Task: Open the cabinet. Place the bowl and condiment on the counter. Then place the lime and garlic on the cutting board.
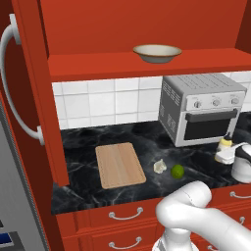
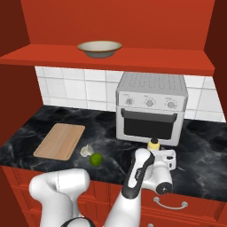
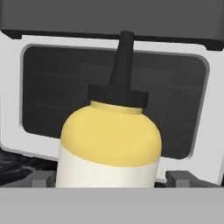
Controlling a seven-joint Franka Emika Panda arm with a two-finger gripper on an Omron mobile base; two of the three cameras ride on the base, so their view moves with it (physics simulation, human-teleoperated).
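While the white arm's pincer (image 2: 160, 156) reaches low over the black white-veined marble worktop (image 2: 199, 155), its two dark fingertips (image 3: 42, 178) stand spread on either side of the small yellow squeeze bottle with a dark pointed cap (image 3: 109, 144), which stands upright between them; whether they touch it I cannot tell. The bottle sits just in front of the silver toaster oven (image 2: 150, 108), at the oven's six o'clock. The wide cream bowl with a tan rim (image 1: 157, 53) rests on the shelf of the open red-orange wooden cabinet (image 1: 147, 66). The bright green lime (image 1: 177, 171) and lumpy off-white garlic bulb (image 1: 160, 166) lie side by side at three o'clock of the light tan wooden cutting board (image 1: 119, 164).
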